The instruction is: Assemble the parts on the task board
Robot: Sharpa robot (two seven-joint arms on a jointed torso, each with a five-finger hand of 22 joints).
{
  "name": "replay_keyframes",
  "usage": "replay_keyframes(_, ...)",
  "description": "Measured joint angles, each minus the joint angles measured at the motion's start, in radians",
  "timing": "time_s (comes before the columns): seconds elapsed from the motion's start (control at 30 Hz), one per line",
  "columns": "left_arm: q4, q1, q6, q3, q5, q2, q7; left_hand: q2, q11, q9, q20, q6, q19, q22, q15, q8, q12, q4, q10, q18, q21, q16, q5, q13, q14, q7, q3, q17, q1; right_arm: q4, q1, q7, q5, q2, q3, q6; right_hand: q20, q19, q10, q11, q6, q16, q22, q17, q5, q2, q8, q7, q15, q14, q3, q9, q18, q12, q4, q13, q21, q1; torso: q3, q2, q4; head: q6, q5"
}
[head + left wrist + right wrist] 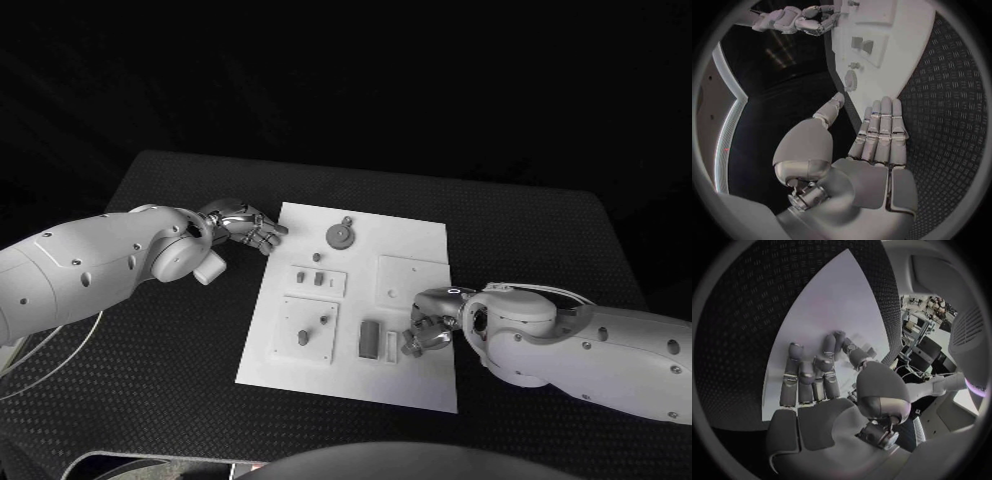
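Small grey parts (371, 339) on the white task board (411, 245) mid-bench look light, rigid, slippery, best pinched by their sides; left hand (248, 228) flat and empty at board's edge, right hand (430, 322) curled over board, grasp unclear.

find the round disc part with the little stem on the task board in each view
Head view: the round disc part lies near the far edge of the task board, right of the left hand.
Left wrist view: the same disc sits on the board just beyond the left hand's fingertips.
Right wrist view: I cannot make it out.
Shared landmark: the white task board.
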Motion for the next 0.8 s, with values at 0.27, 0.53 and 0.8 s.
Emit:
replay_keyframes(0.27,0.0,0.0,0.0,0.0,-0.001,0.0,0.0,0.0,0.0,0.0,0.0,0.0,0.0,0.001,0.0,0.0,0.0,0.0,0.0,0.001,0.001,0.0,0.0,0.0,0.0,0.0,0.0,0.0,0.0,0.001,0.001,-0.009,0.156,-0.015,0.008,-0.054,0.004,0.004,0.001,-0.001,-0.019,0.0,0.0,0.0,0.0,-0.001,-0.073,0.022,0.001,-0.001,0.031,-0.01,-0.001,0.004,0.03,0.0,0.003,0.041,0.0,0.001,-0.0002,0.001,0.0)
replay_keyframes(0.53,0.001,0.001,0.001,0.0,-0.001,0.0,0.0,0.0,0.0,0.0,0.0,0.0,0.0,0.002,0.0,0.0,0.0,0.0,0.0,0.001,-0.002,0.0,0.0,0.0,0.0,0.0,0.0,0.001,0.0,0.005,0.006,-0.024,0.301,-0.039,0.014,-0.098,-0.005,0.013,0.007,-0.004,-0.038,0.0,0.0,0.0,0.0,0.008,-0.083,0.041,0.003,0.008,0.038,-0.099,-0.003,0.011,0.037,0.0,0.009,0.05,-0.0007,0.001,0.0012,-0.002,-0.002)
replay_keyframes(0.8,-0.001,0.001,0.002,0.0,-0.002,-0.001,0.0,0.0,0.0,0.0,0.0,0.0,0.0,0.003,0.0,0.0,0.0,0.0,0.0,0.001,0.0,0.0,0.0,0.0,0.0,0.0,0.0,0.001,0.0,0.026,0.009,-0.053,0.431,-0.054,0.019,-0.135,-0.002,0.016,0.007,-0.004,-0.047,0.0,0.0,0.0,0.0,0.014,-0.079,0.049,0.0,0.013,0.038,-0.095,-0.008,0.013,0.037,0.0,0.013,0.056,-0.0012,0.001,-0.0009,-0.001,0.001)
